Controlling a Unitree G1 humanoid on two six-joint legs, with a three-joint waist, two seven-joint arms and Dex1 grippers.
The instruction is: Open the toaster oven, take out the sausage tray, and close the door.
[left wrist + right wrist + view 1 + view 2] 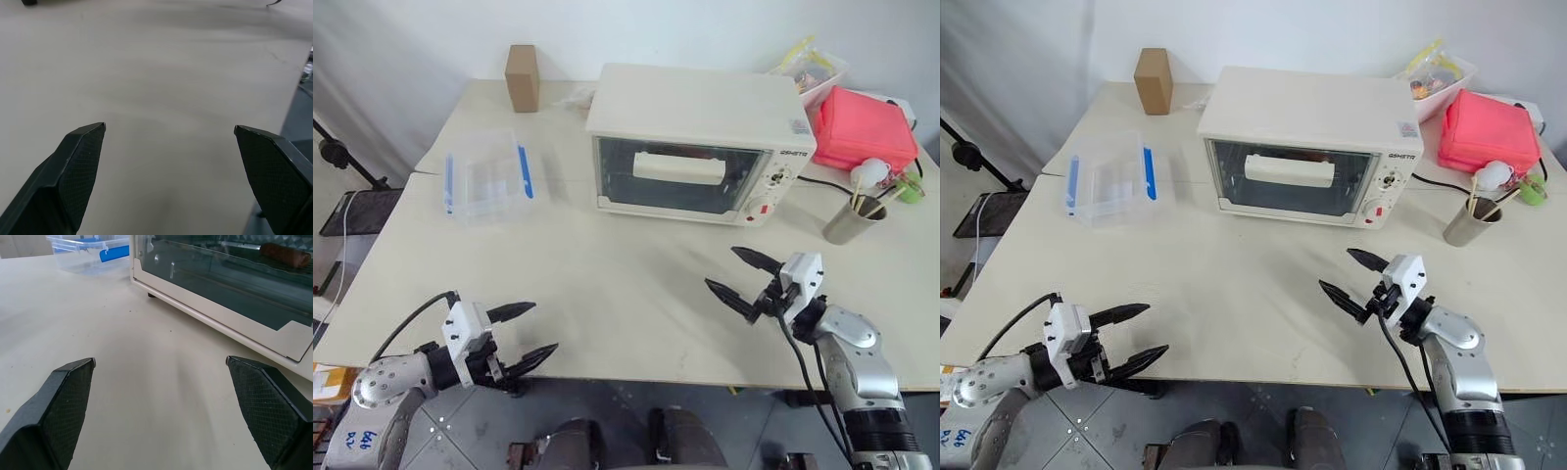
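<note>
A cream-white toaster oven (700, 145) sits toward the far edge of a pale table (607, 284), right of centre. Its glass door (680, 176) is shut, the cream bar handle (678, 168) running across the upper part of the glass. In the right wrist view, a dark red sausage (285, 255) lies behind the glass; the sausage tray under it cannot be made out clearly.

Nothing of the task looks done yet: the door has to be opened, the tray taken out, and the door shut again.

The left gripper (527, 336) hangs at the table's near left edge, fingers spread wide and holding nothing. The right gripper (741, 274) hovers over the near right part of the table, well short of the oven, also spread wide and empty.

Dark brand lettering sits at the top right of the oven's front, too small to read. A clear plastic box with blue clips (487, 176) lies near the left edge.
</note>
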